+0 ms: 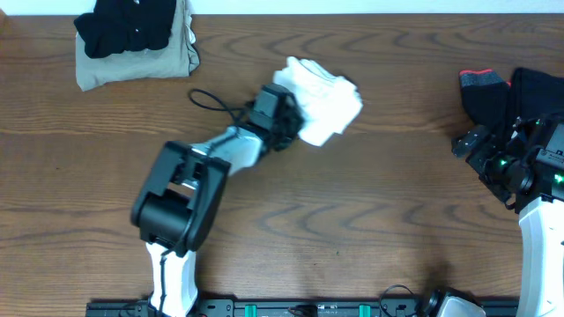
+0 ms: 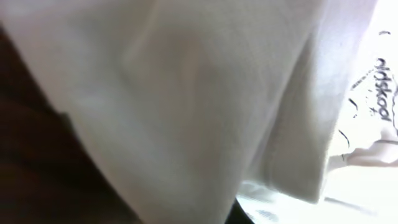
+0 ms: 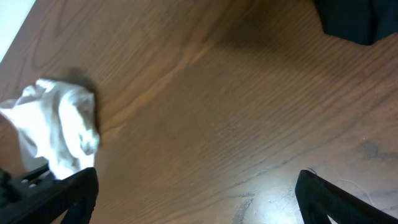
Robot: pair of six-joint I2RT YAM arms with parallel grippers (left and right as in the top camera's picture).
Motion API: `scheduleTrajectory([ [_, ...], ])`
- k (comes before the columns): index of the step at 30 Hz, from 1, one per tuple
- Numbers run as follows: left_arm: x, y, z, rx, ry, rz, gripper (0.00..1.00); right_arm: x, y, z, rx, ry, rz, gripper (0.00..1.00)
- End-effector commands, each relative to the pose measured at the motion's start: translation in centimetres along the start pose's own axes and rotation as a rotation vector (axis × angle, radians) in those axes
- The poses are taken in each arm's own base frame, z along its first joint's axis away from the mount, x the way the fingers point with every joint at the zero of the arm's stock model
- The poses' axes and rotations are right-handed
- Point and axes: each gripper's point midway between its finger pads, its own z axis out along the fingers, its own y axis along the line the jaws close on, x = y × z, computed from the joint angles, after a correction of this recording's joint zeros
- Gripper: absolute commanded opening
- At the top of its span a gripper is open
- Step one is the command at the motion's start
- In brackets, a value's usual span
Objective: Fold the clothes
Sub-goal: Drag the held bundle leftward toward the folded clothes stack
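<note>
Lying bunched near the middle of the table (image 1: 370, 220), the white shirt (image 1: 326, 101) is judged light, limp and crease-prone. Its edge is clamped in the closed left claw (image 1: 284, 123); the right claw (image 3: 196, 190) is held wide apart, empty. Hem corners are advised as holds.

The worktop (image 1: 379, 211) was brown grained wood with a faint sheen. The white shirt (image 1: 328, 104) was thin, wrinkled, matt cloth.

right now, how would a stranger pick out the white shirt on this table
On the wooden table, look just above centre, at the tip of the left tool. The white shirt lies bunched there, the only white cloth: the top-left pile is khaki and black, the right-edge garment black.
</note>
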Motion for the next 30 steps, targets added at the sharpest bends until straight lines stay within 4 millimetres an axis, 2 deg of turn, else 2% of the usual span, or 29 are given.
scheduleTrajectory([
  [1, -4.1, 11.7, -0.8, -0.323, -0.085, -0.057, 0.06, -0.5, -0.1, -0.3, 0.004, -0.013, -0.004, 0.99],
  [6, -5.7, 15.5, -5.2, -0.444, -0.044, -0.203, 0.06, -0.5, -0.1, -0.3, 0.004, -0.013, -0.004, 0.99],
  [7, -5.9, 16.0, -6.1, -0.462, -0.039, -0.222, 0.09, -0.4, -0.1, -0.3, 0.003, -0.013, -0.004, 0.99],
  [8, -6.1, 16.3, -6.9, -0.468, -0.028, -0.219, 0.17, -0.5, -0.1, -0.3, 0.004, -0.013, -0.004, 0.99],
  [9, -6.1, 16.3, -7.4, -0.468, -0.015, -0.211, 0.33, -0.5, -0.1, -0.3, 0.004, -0.013, -0.004, 0.99],
  [10, -6.1, 16.3, -8.0, -0.466, 0.000, -0.204, 0.64, -0.5, -0.1, -0.3, 0.004, -0.013, -0.004, 0.99],
  [11, -6.0, 16.3, -8.3, -0.460, 0.018, -0.200, 0.99, -0.5, -0.1, -0.3, 0.003, -0.013, -0.004, 0.99],
  [17, -5.7, 17.0, -9.0, -0.472, 0.045, -0.225, 0.98, -0.5, -0.1, -0.3, 0.004, -0.013, -0.004, 0.99],
  [22, -6.5, 16.0, -8.3, -0.429, 0.008, -0.239, 0.98, -0.5, -0.1, -0.3, 0.004, -0.013, -0.004, 0.99],
  [24, -6.1, 15.3, -7.9, -0.404, 0.018, -0.238, 0.98, -0.5, -0.1, -0.3, 0.003, -0.013, -0.004, 0.99],
  [30, -5.5, 11.4, -5.7, -0.272, 0.005, -0.174, 0.98, -0.5, -0.1, -0.3, 0.004, -0.013, -0.004, 0.99],
])
